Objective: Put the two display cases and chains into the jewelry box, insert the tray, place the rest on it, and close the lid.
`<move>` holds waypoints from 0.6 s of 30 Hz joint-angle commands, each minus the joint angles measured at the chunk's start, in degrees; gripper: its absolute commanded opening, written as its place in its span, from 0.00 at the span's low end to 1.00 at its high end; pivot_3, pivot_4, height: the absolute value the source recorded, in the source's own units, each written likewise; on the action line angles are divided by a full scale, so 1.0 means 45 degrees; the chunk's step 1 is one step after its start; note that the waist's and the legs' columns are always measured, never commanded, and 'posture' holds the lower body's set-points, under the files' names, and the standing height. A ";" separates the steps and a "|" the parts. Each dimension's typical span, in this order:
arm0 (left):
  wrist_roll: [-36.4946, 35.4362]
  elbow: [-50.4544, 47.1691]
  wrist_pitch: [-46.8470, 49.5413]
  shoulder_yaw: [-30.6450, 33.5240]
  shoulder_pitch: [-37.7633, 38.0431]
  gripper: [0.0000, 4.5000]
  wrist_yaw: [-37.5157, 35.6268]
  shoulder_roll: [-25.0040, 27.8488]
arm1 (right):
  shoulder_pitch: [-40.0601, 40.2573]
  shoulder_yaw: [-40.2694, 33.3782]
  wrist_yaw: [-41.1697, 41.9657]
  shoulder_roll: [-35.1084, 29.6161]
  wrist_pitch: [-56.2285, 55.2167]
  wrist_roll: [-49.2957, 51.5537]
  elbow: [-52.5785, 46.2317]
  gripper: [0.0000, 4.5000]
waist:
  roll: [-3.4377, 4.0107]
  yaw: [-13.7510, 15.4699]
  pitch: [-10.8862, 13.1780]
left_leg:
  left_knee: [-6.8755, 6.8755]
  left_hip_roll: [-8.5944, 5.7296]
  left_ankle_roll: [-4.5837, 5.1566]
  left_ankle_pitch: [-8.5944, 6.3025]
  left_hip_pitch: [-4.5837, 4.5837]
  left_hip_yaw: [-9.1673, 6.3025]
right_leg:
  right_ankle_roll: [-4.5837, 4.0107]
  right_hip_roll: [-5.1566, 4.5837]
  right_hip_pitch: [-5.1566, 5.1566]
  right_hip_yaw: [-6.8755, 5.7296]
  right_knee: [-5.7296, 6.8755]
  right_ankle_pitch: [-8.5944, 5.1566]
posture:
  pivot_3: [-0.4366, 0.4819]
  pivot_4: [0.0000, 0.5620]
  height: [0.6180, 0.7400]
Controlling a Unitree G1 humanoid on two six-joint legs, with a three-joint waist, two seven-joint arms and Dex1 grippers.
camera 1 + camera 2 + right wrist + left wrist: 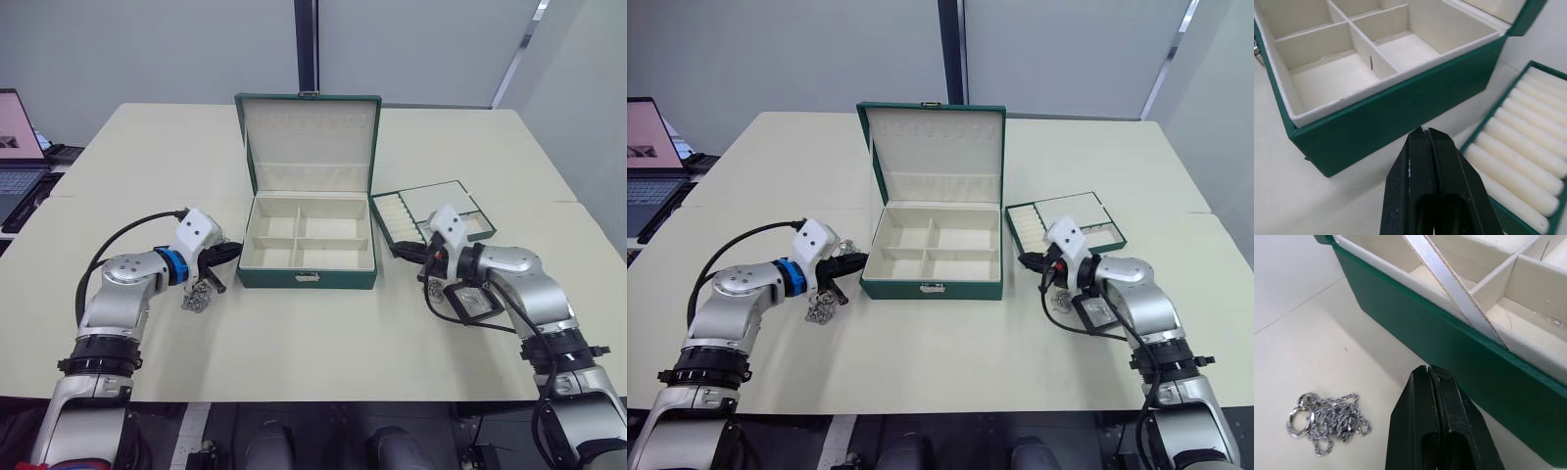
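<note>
Jewelry box (307, 257) sits open mid-desk, compartments bare. Chain clump (197, 298) lies beneath left gripper (231, 253), jaws pressed together; right gripper (404, 253) likewise closed, near tray (432, 215). Left jaws should be parted before being lowered onto the chain.
</note>
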 commanded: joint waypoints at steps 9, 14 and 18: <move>-0.2347 -0.0738 0.1264 0.4680 0.3188 0.55 -0.1486 0.3380 | 0.2361 -0.3836 0.2957 -0.4550 -0.0786 0.1758 0.1051 0.35 | 0.0000 -0.0004 0.0003 | -0.0018 -0.0001 0.0005 -0.0004 0.0003 0.0013 | 0.0001 -0.0006 0.0005 0.0007 -0.0030 -0.0001 | 0.48 0.27 1.00; -0.2364 -0.0229 0.0862 0.6805 0.5213 0.91 -0.1241 0.3896 | 0.3310 -0.4821 0.3521 -0.5593 -0.2025 0.1625 0.3014 0.66 | -0.0001 -0.0044 0.0003 | -0.0016 0.0000 0.0046 -0.0026 0.0020 0.0011 | -0.0004 -0.0006 0.0010 0.0007 -0.0015 -0.0005 | 0.48 0.27 1.00; -0.2321 -0.0251 0.0544 0.7789 0.6466 1.00 -0.0874 0.3659 | 0.3550 -0.4877 0.3599 -0.5687 -0.2513 0.1584 0.3806 0.94 | 0.0001 -0.0063 0.0006 | -0.0023 0.0000 0.0049 -0.0030 0.0018 0.0015 | -0.0005 -0.0010 0.0009 0.0008 -0.0035 -0.0005 | 0.48 0.27 1.00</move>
